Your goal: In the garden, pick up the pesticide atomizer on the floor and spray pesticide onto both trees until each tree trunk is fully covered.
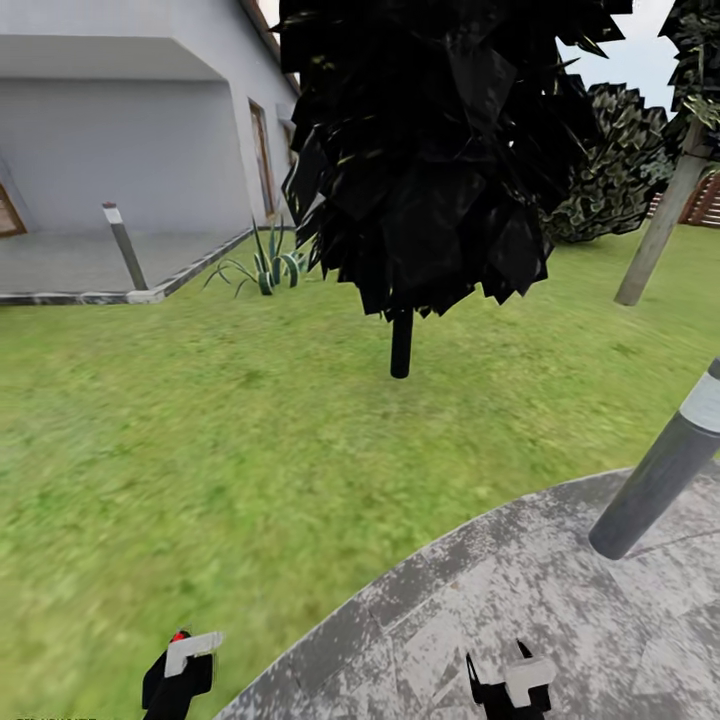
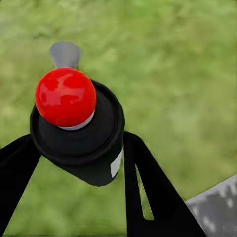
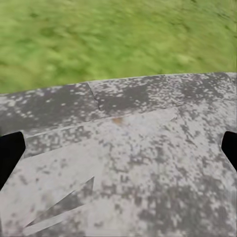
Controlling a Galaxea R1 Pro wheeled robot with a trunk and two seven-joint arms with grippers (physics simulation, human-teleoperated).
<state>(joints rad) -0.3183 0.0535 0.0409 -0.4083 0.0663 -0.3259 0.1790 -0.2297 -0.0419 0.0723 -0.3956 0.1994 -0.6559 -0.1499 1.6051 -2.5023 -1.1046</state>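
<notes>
My left gripper [image 1: 178, 672] is shut on the pesticide atomizer [image 2: 81, 140], a dark bottle with a round red top [image 2: 65, 97], held over the grass beside the paving edge. Black fingers [image 2: 148, 190] press both sides of the bottle. My right gripper [image 1: 497, 662] hangs open over the grey stone floor [image 3: 128, 163], its fingertips [image 3: 10, 154] far apart with nothing between them. One thick pale grey-brown tree trunk [image 1: 662, 225] stands far right on the lawn, well beyond both grippers. The other such tree is out of view.
A black-foliaged tree with a thin dark stem [image 1: 401, 343] stands straight ahead on the grass. A grey bollard light [image 1: 655, 480] rises from the paving at right, another [image 1: 125, 247] by the house patio at left. A striped palm-like plant [image 1: 268, 265] and a dark bush [image 1: 615, 170] lie beyond.
</notes>
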